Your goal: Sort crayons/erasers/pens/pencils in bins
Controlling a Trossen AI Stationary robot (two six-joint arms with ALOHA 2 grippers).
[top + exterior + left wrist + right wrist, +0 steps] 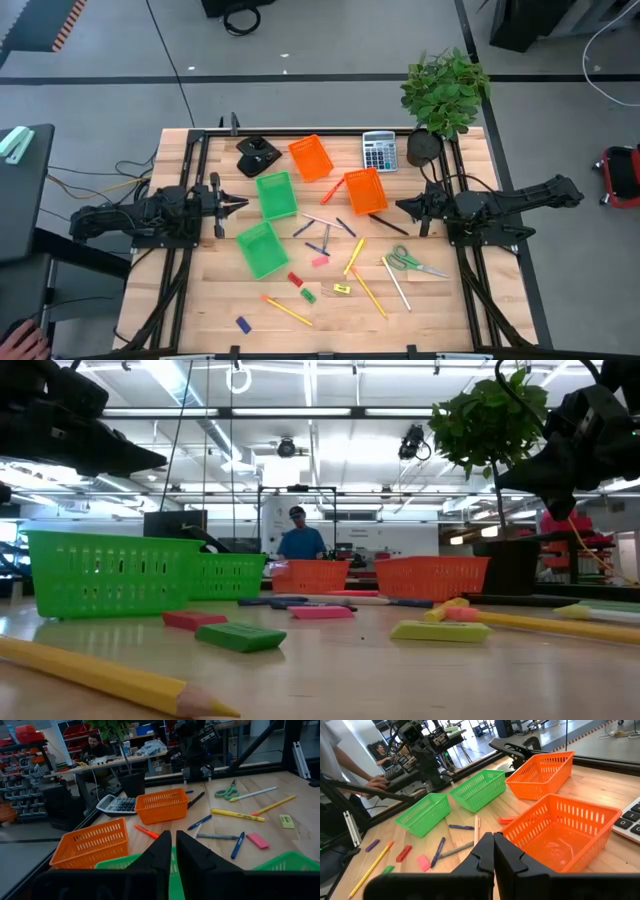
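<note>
robotics lab, parts shelves (22, 785), cluttered workbench (120, 761), seated person (94, 747), ceiling strip lights (310, 385)

Orange bins (162, 805), pens (238, 845), maybe eraser (258, 840).

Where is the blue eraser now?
In the high view, the blue eraser lies alone near the table's front edge on the left side, below the nearer green bin.

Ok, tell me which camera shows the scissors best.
The high view: the scissors lie fully in sight, green handles and blades, on the table's right side beside a white stick. The left wrist view shows them far off and small. In the low and right wrist views I cannot make them out.
</note>
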